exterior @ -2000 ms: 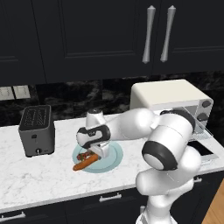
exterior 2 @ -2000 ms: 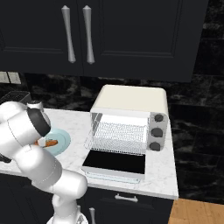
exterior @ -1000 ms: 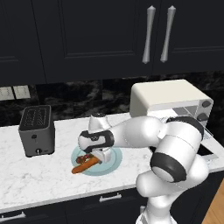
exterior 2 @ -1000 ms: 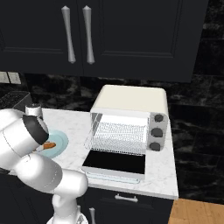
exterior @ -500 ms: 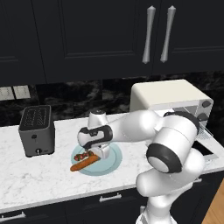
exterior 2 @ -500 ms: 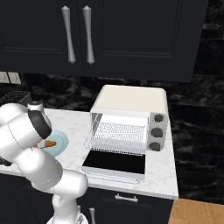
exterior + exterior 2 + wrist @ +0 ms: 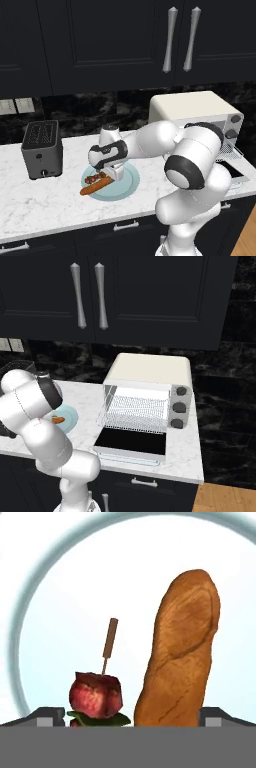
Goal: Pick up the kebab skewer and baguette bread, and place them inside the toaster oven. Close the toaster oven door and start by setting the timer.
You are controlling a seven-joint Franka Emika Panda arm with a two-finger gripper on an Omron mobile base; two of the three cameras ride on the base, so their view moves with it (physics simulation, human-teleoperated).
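The slim, long orange-brown baguette bread (image 7: 95,186) lies on the round pale blue plate (image 7: 127,186), which sits on the white marble counter (image 7: 45,205) between the small dark grey slot toaster (image 7: 42,148) and the cream-white boxy toaster oven (image 7: 147,393). From the left base, the loaf's long axis runs at a slant, its nearer end poking past the plate's rim toward the counter front on the toaster side. The short kebab skewer with dark red and green chunks (image 7: 96,177) lies just beside it, roughly parallel, on the side farther from the counter edge. In the hand view the skewer's (image 7: 99,687) bare stick end points away from the camera, alongside the baguette (image 7: 181,654); the near ends of both are cut off.

The two-finger gripper (image 7: 114,174) hangs right over the two foods with its fingertips (image 7: 219,719) spread wide, one outside each food, gripping nothing.

The oven's dark glass door with cream frame (image 7: 131,442) lies folded flat open, wire rack exposed. From the right base, the arm hides most of the plate.
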